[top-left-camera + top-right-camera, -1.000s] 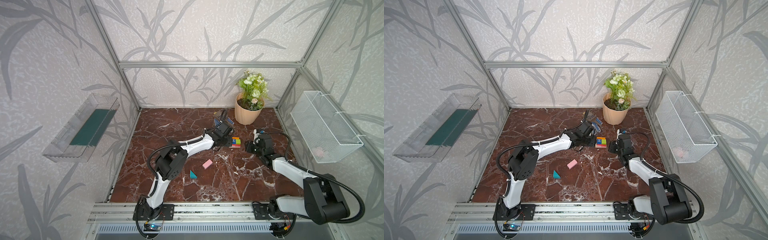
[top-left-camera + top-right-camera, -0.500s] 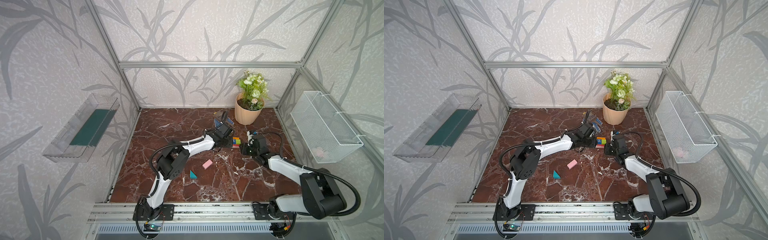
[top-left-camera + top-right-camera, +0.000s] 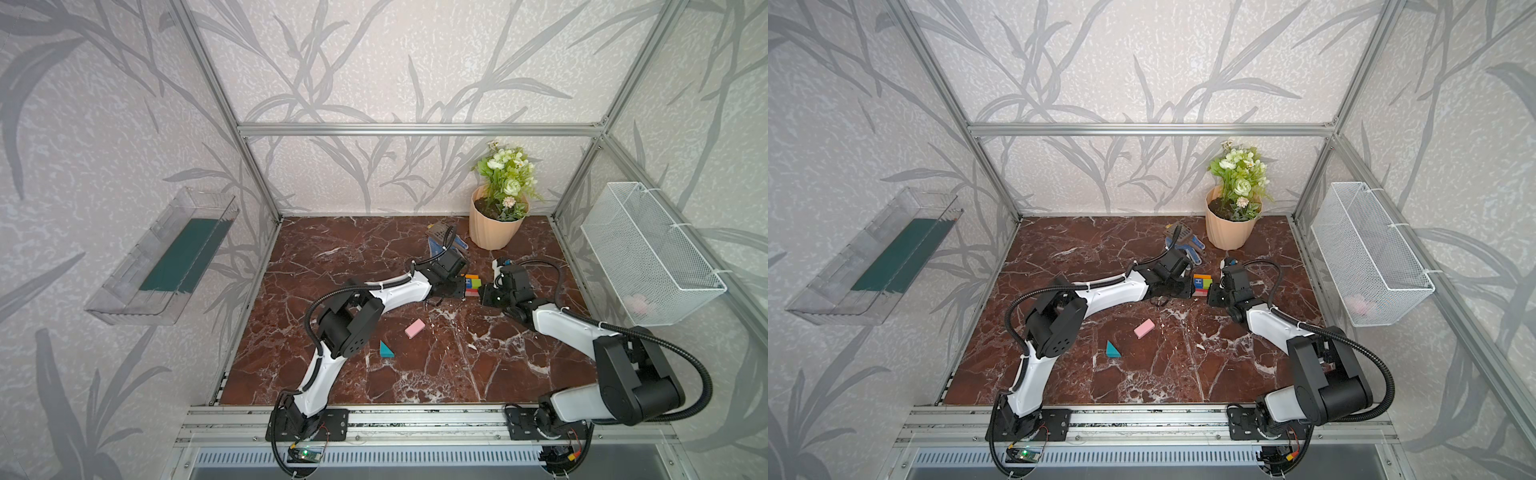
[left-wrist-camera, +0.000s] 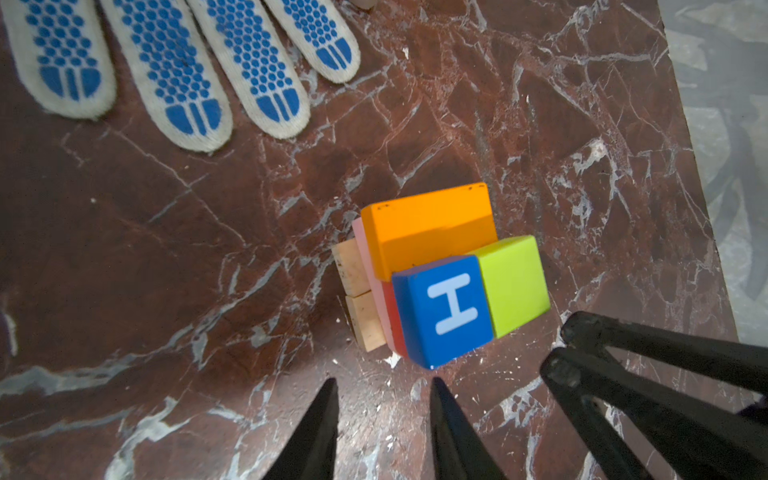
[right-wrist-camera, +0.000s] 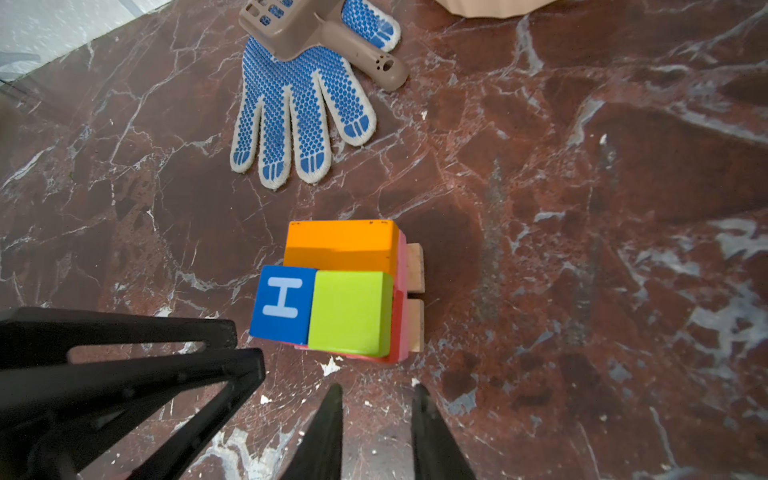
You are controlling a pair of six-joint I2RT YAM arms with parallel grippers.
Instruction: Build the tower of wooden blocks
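Note:
The tower [image 3: 473, 284] [image 3: 1202, 284] is a low stack on the marble floor. Two tan bars [image 5: 414, 270] lie under pink and red blocks. On top sit an orange block [image 4: 428, 230], a blue "H" cube [image 4: 451, 309] and a lime cube [image 5: 351, 311]. My left gripper [image 3: 461, 286] [image 4: 382, 384] is open just left of the stack, touching nothing. On the stack's right, my right gripper [image 3: 484, 295] [image 5: 376, 390] stands narrowly open and empty. A loose pink block [image 3: 414, 328] and a teal wedge [image 3: 385, 350] lie nearer the front.
A blue-dotted glove [image 5: 291, 120] with a tan scoop [image 5: 328, 37] on it lies behind the stack. A peach flowerpot [image 3: 492, 226] stands at the back right. A wire basket [image 3: 648, 253] hangs on the right wall, a clear tray [image 3: 166, 257] on the left wall.
My right gripper has moved left, up to the tower's right side. The left gripper has moved down a little; the blocks have stayed put.

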